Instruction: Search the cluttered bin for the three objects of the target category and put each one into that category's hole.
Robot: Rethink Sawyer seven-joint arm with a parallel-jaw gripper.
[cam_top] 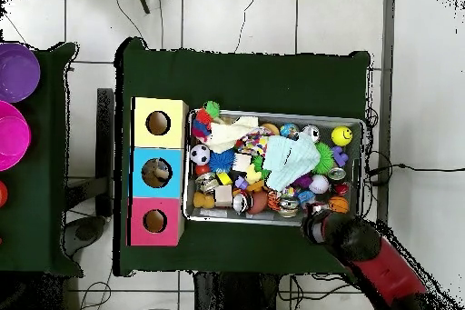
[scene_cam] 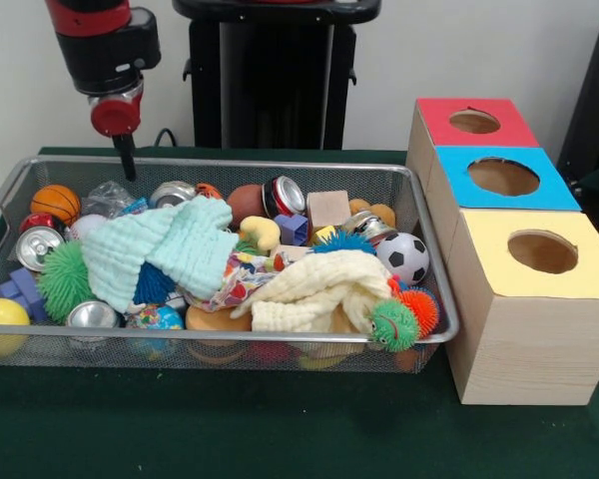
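Green cloth covers the table [scene_cam: 280, 439]; white wall behind, tiled floor around it in the overhead view.

Bin [scene_cam: 220, 168] sits mid-table, long axis running 9-to-3 in the front view, heaped full: cans, balls, spiky toys, two cloths on top. Mint cloth [scene_cam: 160, 249] left of centre, cream cloth [scene_cam: 314, 294] toward 4 o'clock. Soccer ball [scene_cam: 403, 256] near the right rim.

Gripper [scene_cam: 127, 160] hangs over the bin's far-left corner, at about 10 o'clock from bin centre, tip just above the rim. Only a thin dark tip shows; cannot tell whether fingers are apart or together.

Three boxes just beside the bin's right end, at 3 o'clock: red [scene_cam: 474, 122] farthest, blue [scene_cam: 503, 178] in the middle, yellow [scene_cam: 542, 251] nearest. Any carry likely runs the bin's whole length. Open cloth on the near side.
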